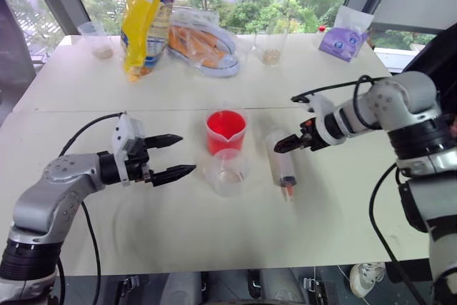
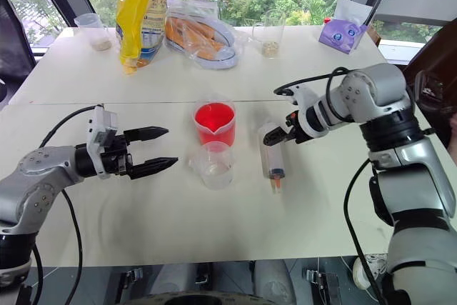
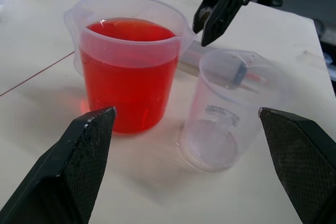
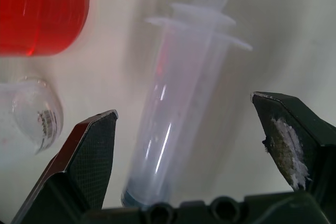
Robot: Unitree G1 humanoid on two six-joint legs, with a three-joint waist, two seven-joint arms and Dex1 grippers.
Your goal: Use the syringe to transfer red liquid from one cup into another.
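Both pairs of our black fingers are spread wide and hold nothing. Our left gripper (image 1: 175,156) hangs level just left of the cups, pointing at them. Our right gripper (image 2: 272,138) tips down over the syringe (image 2: 273,156), with one finger on each side of the fat barrel in the right wrist view, not touching it.

We see some tiny grey print on the small clear cup (image 3: 223,114), too small to read. The yellow bag (image 1: 145,16) at the back has writing we cannot read either.

Far back on the white table (image 1: 143,226) stand two clear cups with beige grains (image 1: 102,39), a clear pack of orange food (image 1: 203,44) and a purple pack (image 1: 343,39).

The tall cup (image 1: 226,131) is full of red liquid (image 3: 128,74). The small clear cup stands just in front of it, very close. The syringe lies flat to their right. Its long side runs from far to near, with the red tip pointing toward us and the plunger end away.
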